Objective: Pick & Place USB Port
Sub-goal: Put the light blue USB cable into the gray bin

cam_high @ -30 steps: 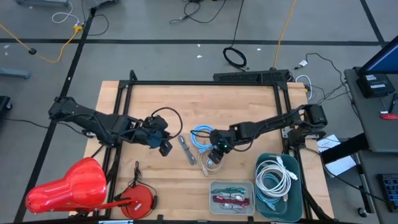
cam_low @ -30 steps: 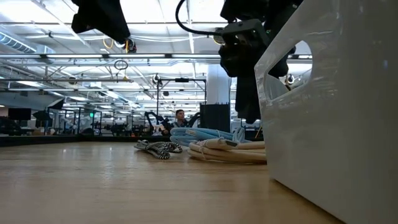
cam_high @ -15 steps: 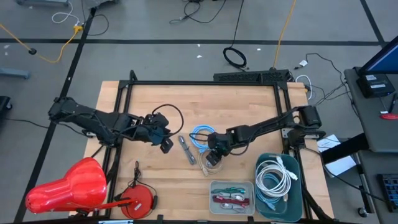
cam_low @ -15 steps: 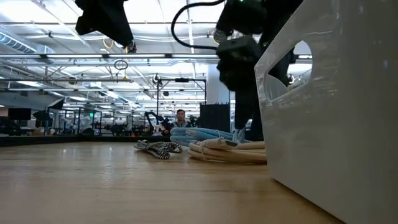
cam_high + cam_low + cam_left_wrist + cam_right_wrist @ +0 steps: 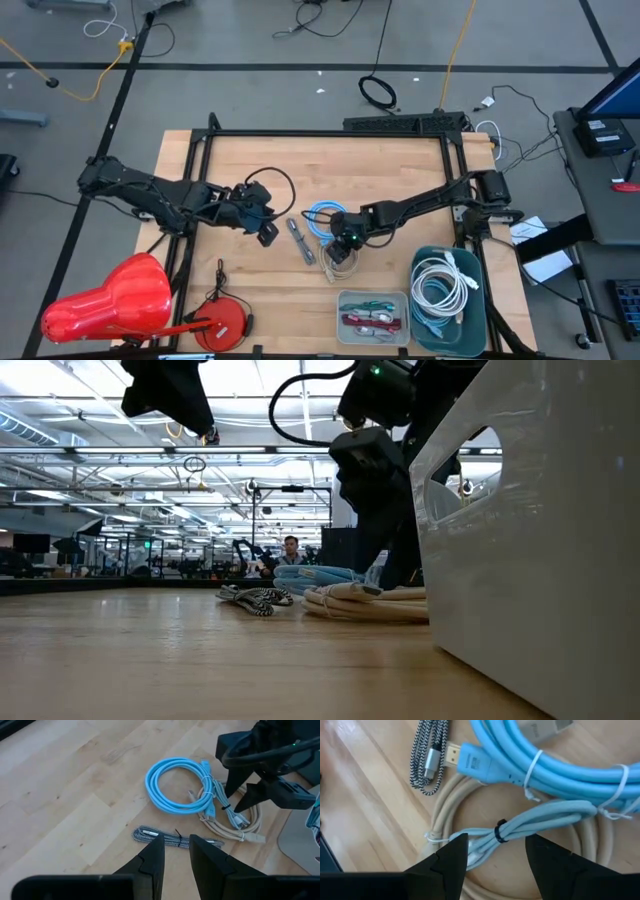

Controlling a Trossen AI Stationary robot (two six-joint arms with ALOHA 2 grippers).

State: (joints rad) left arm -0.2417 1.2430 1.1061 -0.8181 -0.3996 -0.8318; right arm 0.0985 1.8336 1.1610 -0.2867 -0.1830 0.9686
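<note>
Beige cable (image 5: 338, 262) coil is lying on the surface beside blue cable (image 5: 322, 217). I'm keeping left gripper (image 5: 266, 235) hovering, jaws apart, over braided cable (image 5: 301, 240). Right gripper (image 5: 345, 244) has been dropping onto the coil, jaws apart, straddling its tied bundle; grasp looks imminent.

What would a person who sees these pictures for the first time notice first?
Probably the right gripper, lowered with open fingers over the beige cable coil near the middle of the table, beside the light blue cable coil. The big red object at the table's front left corner also draws the eye. The left gripper hovers above the braided cable.
</note>
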